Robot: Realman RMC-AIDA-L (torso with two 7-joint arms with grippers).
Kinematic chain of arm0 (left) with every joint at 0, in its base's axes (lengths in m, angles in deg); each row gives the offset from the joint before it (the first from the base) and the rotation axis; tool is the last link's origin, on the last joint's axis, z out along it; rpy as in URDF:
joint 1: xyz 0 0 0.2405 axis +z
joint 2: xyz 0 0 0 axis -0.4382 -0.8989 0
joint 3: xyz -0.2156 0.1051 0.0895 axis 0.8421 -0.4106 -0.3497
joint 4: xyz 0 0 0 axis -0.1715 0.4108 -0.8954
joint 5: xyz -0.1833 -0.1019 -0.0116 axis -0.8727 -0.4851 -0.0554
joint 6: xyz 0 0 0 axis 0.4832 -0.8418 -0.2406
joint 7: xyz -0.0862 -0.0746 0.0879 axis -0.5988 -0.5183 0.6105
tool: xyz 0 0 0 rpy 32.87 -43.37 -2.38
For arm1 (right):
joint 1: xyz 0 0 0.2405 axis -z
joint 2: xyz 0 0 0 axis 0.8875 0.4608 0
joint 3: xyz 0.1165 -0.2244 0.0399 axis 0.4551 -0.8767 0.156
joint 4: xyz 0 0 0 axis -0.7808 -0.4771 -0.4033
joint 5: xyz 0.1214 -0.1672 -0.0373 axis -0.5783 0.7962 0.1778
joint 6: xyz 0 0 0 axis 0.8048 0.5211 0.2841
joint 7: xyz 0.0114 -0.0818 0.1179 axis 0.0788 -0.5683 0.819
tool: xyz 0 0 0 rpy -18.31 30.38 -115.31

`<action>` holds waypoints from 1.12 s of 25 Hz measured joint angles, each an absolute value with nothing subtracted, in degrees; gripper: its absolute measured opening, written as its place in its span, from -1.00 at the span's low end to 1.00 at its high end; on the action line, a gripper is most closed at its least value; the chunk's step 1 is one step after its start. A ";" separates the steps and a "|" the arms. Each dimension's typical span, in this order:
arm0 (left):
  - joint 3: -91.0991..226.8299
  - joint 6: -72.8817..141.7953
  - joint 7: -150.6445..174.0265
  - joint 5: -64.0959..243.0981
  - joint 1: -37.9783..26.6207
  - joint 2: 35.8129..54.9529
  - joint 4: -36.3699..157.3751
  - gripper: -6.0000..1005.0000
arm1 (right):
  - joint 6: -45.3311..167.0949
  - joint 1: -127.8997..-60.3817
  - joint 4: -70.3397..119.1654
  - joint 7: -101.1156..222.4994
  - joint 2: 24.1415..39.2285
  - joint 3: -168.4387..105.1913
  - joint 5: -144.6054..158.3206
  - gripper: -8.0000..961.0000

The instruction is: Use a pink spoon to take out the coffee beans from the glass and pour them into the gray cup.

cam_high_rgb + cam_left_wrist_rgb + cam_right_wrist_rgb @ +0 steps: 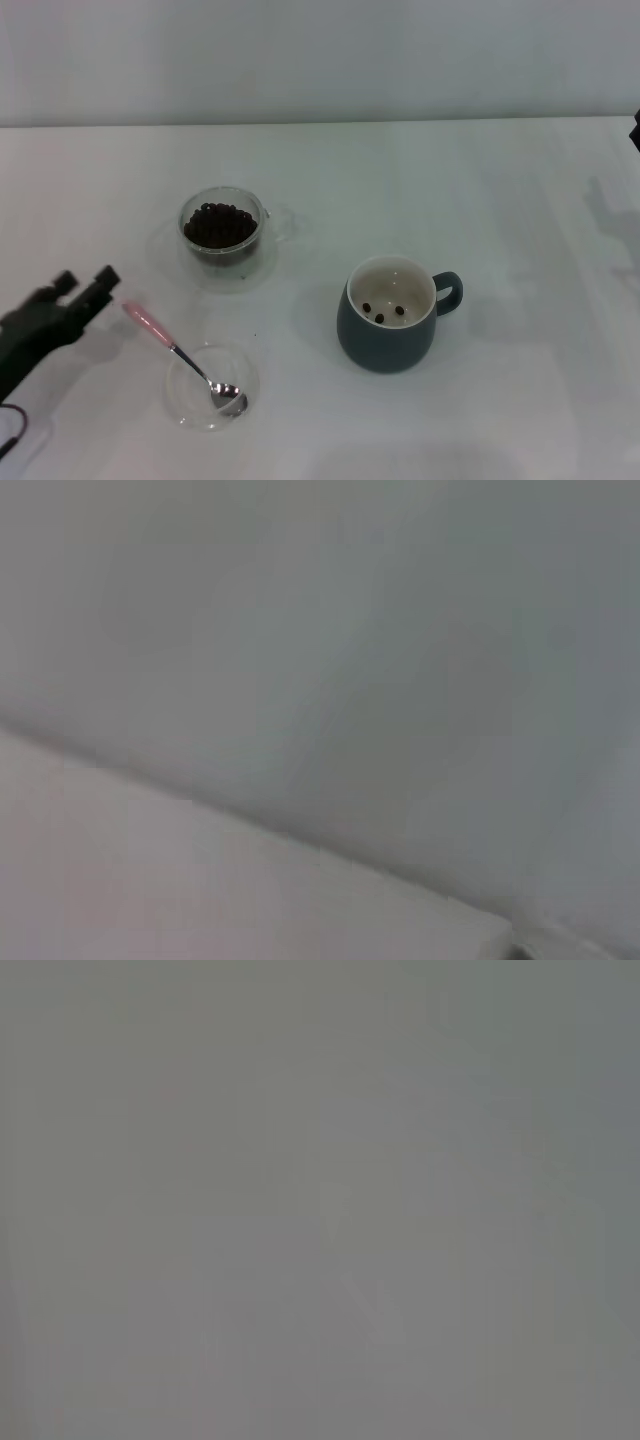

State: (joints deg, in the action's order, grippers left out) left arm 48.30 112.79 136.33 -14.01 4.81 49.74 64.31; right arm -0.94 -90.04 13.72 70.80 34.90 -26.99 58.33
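The pink spoon [152, 324] lies with its silver bowl resting in a flat clear dish [185, 400] and its pink handle pointing toward my left gripper [86, 284]. That gripper is open just left of the handle tip, apart from it, holding nothing. The glass [221, 231], full of coffee beans [218, 222], stands behind the spoon on a clear saucer. To the right, the gray cup [388, 318] stands upright with three beans inside and its handle facing right. Only a dark sliver of my right arm [635, 130] shows at the right edge. Neither wrist view shows any object.
The white table [520, 250] meets a pale wall at the back. The clear saucer [165, 248] under the glass spreads a little wider than its base.
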 joint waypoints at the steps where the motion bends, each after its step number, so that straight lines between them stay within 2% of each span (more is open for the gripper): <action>1: 48.30 112.79 136.33 -14.01 4.81 49.74 64.31 0.15 | -0.95 -90.04 13.72 70.80 34.90 -27.00 58.33 0.82; 4: 48.30 112.87 146.60 -21.67 5.96 49.79 63.08 0.38 | -0.95 -89.78 13.72 70.80 34.90 -27.00 58.34 0.82; 9: 48.29 112.49 160.05 -34.34 6.94 49.83 63.04 0.59 | -0.47 -89.38 13.67 70.80 34.90 -27.67 58.89 0.82; 15: 48.29 112.24 171.83 -43.85 6.78 49.76 63.46 0.57 | -0.77 -87.93 12.40 70.80 34.96 -27.68 58.93 0.82; 28: 48.29 112.26 173.16 -47.58 5.89 49.50 65.57 0.57 | -0.53 -86.39 9.61 70.69 34.99 -27.45 58.95 0.82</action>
State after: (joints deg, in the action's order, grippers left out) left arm 48.29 112.26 173.16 -47.58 5.89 49.50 65.57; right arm -0.53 -86.39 9.61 70.69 34.99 -27.45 58.95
